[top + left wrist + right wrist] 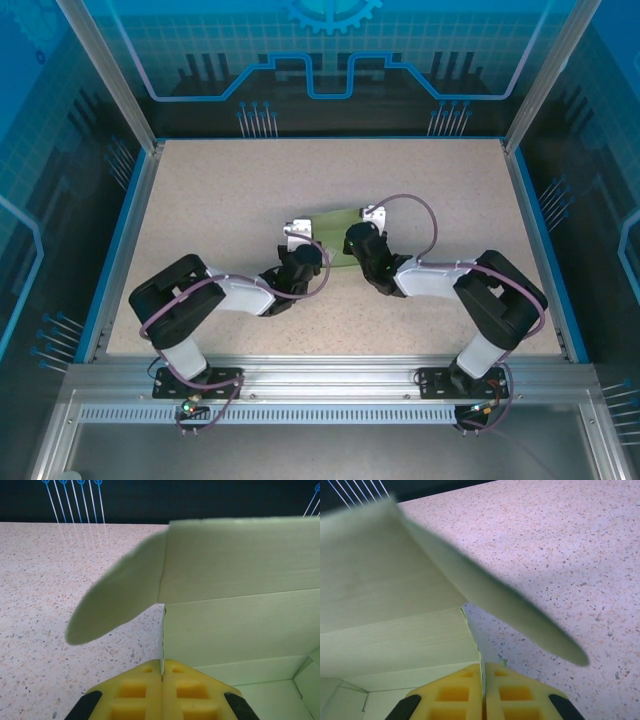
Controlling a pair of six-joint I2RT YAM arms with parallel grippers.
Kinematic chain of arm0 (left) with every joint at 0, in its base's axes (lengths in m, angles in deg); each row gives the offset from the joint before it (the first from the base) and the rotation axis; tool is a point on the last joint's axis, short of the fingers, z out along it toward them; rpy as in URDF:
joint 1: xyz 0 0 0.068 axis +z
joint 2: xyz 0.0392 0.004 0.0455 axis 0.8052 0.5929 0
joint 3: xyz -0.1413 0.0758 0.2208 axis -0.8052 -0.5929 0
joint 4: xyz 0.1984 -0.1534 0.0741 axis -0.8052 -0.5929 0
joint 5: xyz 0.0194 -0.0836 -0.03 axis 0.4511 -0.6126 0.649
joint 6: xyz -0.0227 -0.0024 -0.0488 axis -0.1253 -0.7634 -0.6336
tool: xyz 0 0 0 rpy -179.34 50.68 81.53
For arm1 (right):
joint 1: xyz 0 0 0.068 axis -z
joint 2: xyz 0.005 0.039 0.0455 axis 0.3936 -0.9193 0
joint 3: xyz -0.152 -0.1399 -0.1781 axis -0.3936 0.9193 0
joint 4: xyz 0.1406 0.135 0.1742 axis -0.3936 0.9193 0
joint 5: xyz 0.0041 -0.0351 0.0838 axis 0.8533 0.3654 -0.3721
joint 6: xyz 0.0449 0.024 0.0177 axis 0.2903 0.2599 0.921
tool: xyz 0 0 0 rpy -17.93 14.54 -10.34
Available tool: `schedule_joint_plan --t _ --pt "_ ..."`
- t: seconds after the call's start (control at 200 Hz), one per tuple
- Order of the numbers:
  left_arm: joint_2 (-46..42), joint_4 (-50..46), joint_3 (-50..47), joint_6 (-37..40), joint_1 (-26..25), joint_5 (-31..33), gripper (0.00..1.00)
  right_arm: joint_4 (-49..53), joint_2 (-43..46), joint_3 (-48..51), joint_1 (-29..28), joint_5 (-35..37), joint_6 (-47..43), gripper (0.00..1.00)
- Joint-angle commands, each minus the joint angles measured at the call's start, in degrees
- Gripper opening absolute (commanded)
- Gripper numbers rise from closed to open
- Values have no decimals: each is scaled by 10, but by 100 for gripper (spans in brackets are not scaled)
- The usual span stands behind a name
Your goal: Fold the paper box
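Mid-fold, frame centre — left gripper (162,672) and right gripper (483,672) are pinching the paper box (335,240) by its walls; next move is probably calling for tucking the rounded flap (115,597).

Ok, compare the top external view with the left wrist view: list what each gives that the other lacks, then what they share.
Top external adds: the right gripper at the right end of the pale mint-green paperboard box, the black-and-white left arm and right arm, and the whole blue-rimmed speckled table.
Left wrist adds: yellow ribbed finger pads shut on a panel's edge, a rounded flap sticking out to the left, and the box's inner corner.
Shared: the left gripper at the box, the box itself, the speckled tabletop.
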Motion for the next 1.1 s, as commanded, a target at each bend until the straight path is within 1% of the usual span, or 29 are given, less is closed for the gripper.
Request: schedule_joint_plan --t 0.0,0.285,0.52,0.675,0.971,1.096 --pt "-11 11 -13 8 -18 -32 0 22 6 13 -27 -24 41 8" --pt "-14 18 -39 4 -34 -20 0 29 12 37 -44 5 63 8" --pt "-20 21 -60 -7 -42 -16 0 20 19 52 -47 27 20 4" --pt "-19 21 -67 -15 -45 -16 0 15 13 58 -51 33 8 2" --pt "-34 16 -76 -17 -46 -16 7 -3 2 71 -63 59 -9 0" --pt "-44 14 -80 -18 -46 -14 17 -5 -1 73 -68 66 -17 0"
